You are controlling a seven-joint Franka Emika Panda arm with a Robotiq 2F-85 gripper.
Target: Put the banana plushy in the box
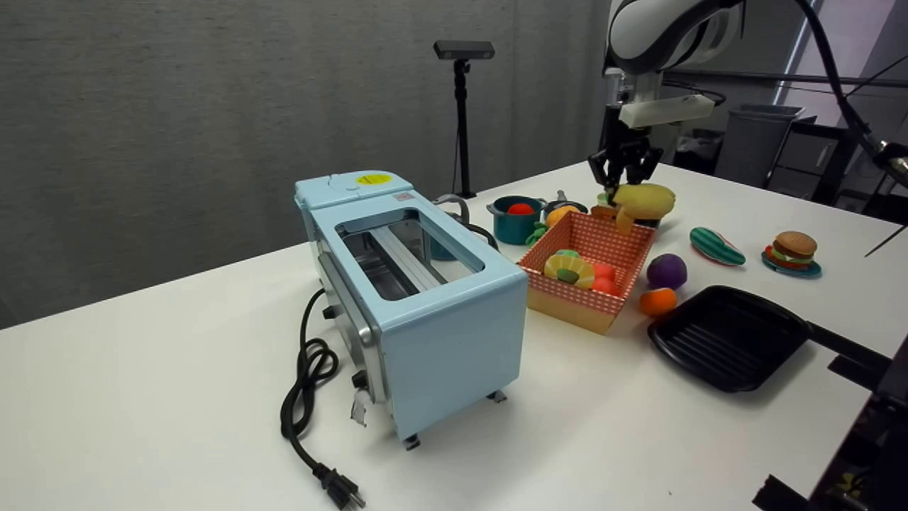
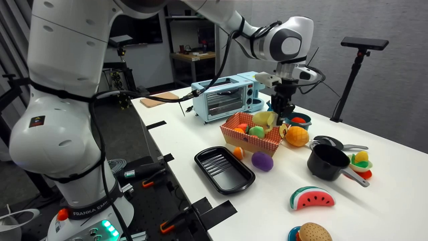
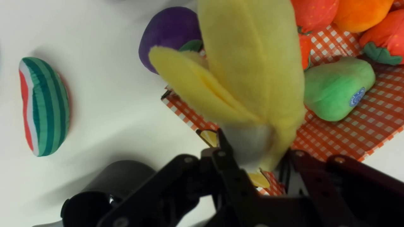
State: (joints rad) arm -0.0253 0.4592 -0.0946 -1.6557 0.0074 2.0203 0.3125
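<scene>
The pale-yellow banana plushy (image 1: 644,201) hangs from my gripper (image 1: 616,186) over the box, near its edge. It also shows in an exterior view (image 2: 263,118) and large in the wrist view (image 3: 252,63), with a loose peel flap to one side. In the wrist view, my gripper (image 3: 254,149) is part open around one end of the plushy, which fills the space between the fingers. The box (image 1: 567,309) is open-topped and tan, with a red checked lining. It shows in an exterior view (image 2: 245,143) and below the plushy in the wrist view (image 3: 341,145).
The box holds a green plush (image 3: 341,88) and several red and orange ones. A purple plush (image 2: 262,161), an orange ball (image 2: 238,153) and a black pan (image 2: 224,170) lie beside it. The light-blue toaster (image 1: 454,348), an orange plush (image 2: 297,136) and pots (image 2: 327,162) stand nearby.
</scene>
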